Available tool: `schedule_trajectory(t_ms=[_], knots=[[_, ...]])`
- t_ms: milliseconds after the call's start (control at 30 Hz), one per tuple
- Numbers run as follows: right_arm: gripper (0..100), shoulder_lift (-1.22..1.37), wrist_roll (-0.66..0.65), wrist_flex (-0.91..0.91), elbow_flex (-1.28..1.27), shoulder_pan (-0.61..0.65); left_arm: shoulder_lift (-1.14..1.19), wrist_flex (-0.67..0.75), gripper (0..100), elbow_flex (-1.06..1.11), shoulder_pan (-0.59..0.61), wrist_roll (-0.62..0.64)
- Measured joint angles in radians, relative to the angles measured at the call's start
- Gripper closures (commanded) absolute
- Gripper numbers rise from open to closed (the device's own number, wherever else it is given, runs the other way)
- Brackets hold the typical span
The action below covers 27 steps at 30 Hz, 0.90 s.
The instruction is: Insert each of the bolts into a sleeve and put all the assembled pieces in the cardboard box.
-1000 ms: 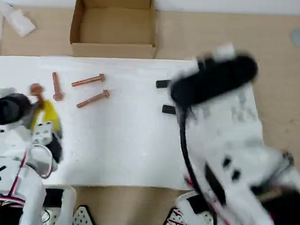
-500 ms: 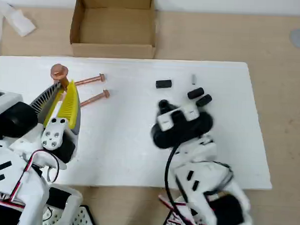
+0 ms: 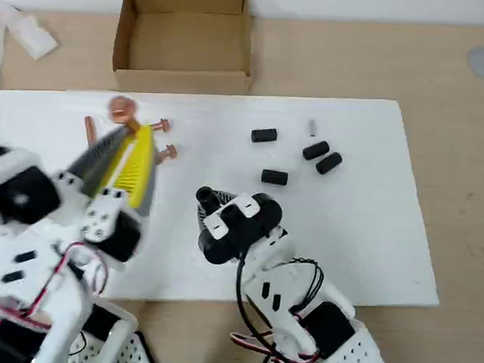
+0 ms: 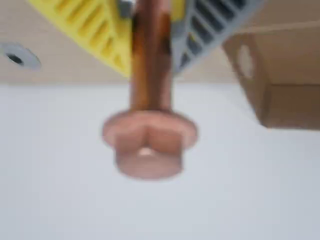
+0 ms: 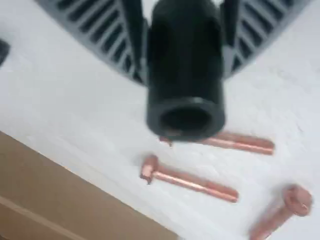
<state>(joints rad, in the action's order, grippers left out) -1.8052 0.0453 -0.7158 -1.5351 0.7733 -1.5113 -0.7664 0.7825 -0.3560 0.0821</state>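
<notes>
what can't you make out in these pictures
A loose copper bolt: high view, shank hidden under the left gripper.
Brown cardboard box: left wrist view, cut off by the picture's edge, inside only partly seen.
Held black cylindrical sleeve: right wrist view, blurred, bore too dark to see into.

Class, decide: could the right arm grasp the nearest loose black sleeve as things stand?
Probably not yet: the way to that black cylindrical sleeve looks free, but the right hand is shut on a second black sleeve.
</notes>
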Motion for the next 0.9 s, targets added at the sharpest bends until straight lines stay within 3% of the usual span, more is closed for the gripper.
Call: schedule_trajectory(t_ms=[167,733,900], knots=[[98.9,0.000,0.006,0.000,0.040,0.005,0.005,0.009,99,0.091,-0.068,0.000],[98.9,0.000,0.089,0.000,0.091,0.005,0.005,0.009,99,0.121,-0.084,0.087],[98.9,0.000,0.112,0.000,0.091,0.005,0.005,0.028,99,0.167,-0.137,0.091]])
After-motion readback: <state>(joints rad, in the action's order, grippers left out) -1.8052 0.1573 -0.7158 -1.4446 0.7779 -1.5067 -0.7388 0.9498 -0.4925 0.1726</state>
